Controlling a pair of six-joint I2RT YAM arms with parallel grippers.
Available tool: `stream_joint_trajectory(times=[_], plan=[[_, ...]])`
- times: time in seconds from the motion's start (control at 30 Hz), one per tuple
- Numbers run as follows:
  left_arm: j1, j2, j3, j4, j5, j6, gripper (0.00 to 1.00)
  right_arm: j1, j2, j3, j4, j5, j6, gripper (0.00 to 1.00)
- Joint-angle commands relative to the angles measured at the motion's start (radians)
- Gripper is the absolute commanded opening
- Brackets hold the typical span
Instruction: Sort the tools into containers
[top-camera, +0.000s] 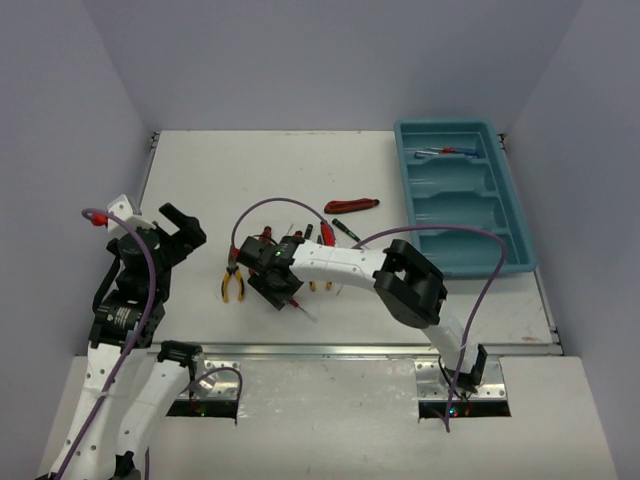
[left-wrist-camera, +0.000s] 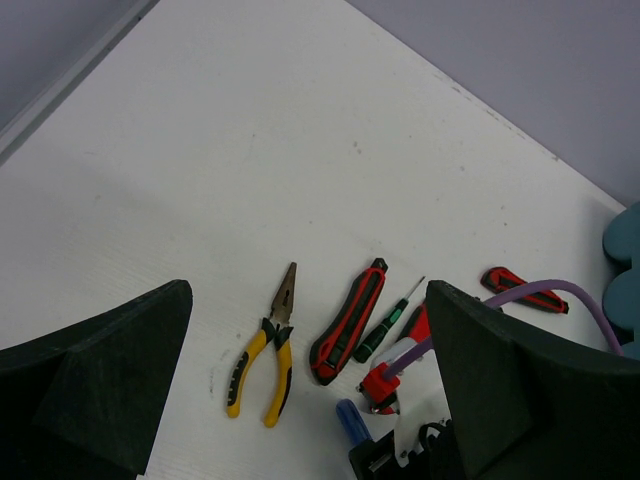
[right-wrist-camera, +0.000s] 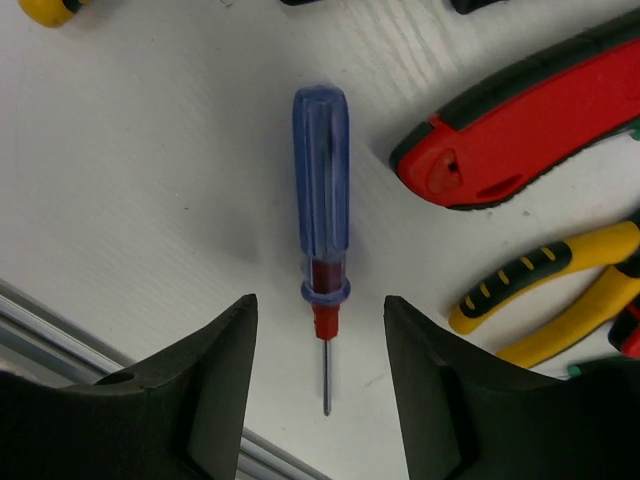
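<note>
Hangs low with the right end effector (right-wrist-camera: 318, 310) half open and empty, one finger on each side of the blue screwdriver (right-wrist-camera: 320, 180), not touching it. Lies flat there on the white counter (right-wrist-camera: 150, 150), close to the near edge, with the thin metal tip pointing at that edge. Looks small, light and stiff, with a smooth see-through handle that may slip a bit. Best to pinch across the fat blue handle, not the skinny tip. Close by on one side: a red knife (right-wrist-camera: 520, 130), and just past it the yellow pliers (right-wrist-camera: 540, 290), near but apart, so little room to bump sideways. Nothing on top of the screwdriver. Far off at the right back corner: the teal tray (top-camera: 505, 215), with a few small tools already in its far part. Over on the left: the left end effector (left-wrist-camera: 308, 330), spread wide and holding nothing, up above the counter and looking down at other tools.
</note>
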Motion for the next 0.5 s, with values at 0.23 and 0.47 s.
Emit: stream_joint_trajectory(times=[0.23, 0.47], plan=[[0.01, -0.002, 0.007, 0.035, 0.029, 0.005, 1.0, 0.003, 0.118, 0.08, 0.024, -0.031, -0.014, 0.31], [0.01, 0.001, 0.006, 0.038, 0.038, 0.01, 1.0, 0.003, -0.031, -0.013, 0.036, -0.013, 0.027, 0.0]])
